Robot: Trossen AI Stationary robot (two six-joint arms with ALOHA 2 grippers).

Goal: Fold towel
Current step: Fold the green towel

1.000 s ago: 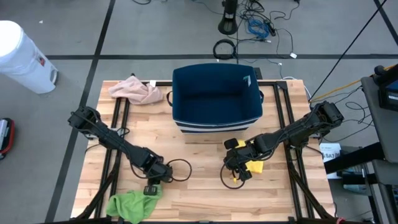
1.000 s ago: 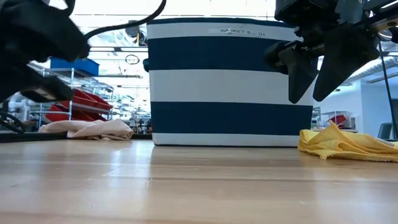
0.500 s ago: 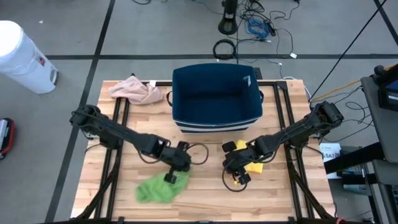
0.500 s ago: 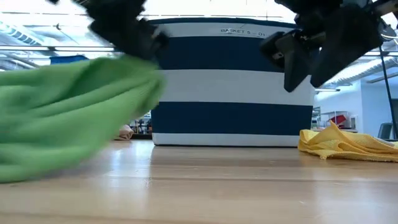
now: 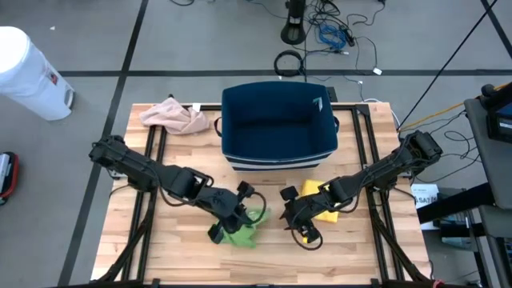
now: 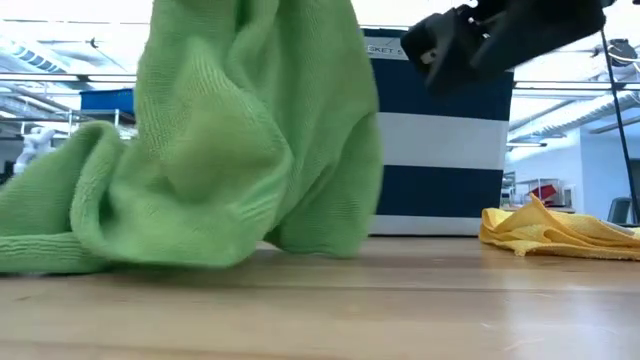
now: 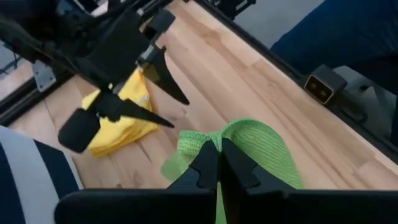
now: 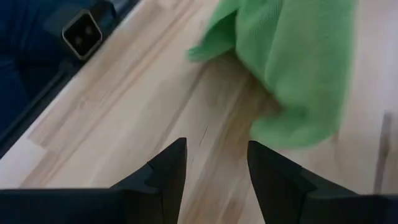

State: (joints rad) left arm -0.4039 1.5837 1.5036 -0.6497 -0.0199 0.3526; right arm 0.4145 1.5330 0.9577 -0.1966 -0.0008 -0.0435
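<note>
A green towel hangs from my left gripper, which is shut on it above the middle of the table. The towel's lower end lies on the wood. In the high view the towel shows as a small bunch under the left gripper. My right gripper stands open just to the right of it, above the table, holding nothing; it also shows in the high view. A yellow towel lies folded beneath the right arm. My left gripper pinches a bunched upper part of the green towel between its two shut fingers, slanting down from the table's left. One layer or several, I cannot tell. The towel hangs slack below the fingers, its lower end resting on the table.
A navy, white-striped basket stands at the far middle of the table. A pink towel lies at the far left corner. Black frame rails run along both sides. Bare wood lies at the near left.
My left gripper has risen and swung from the near left of the table toward its middle, rolling its wrist, and has dragged the green towel along; the towel, flat on the wood before, now hangs bunched with only its lower end down. My right gripper has tipped up a little.
</note>
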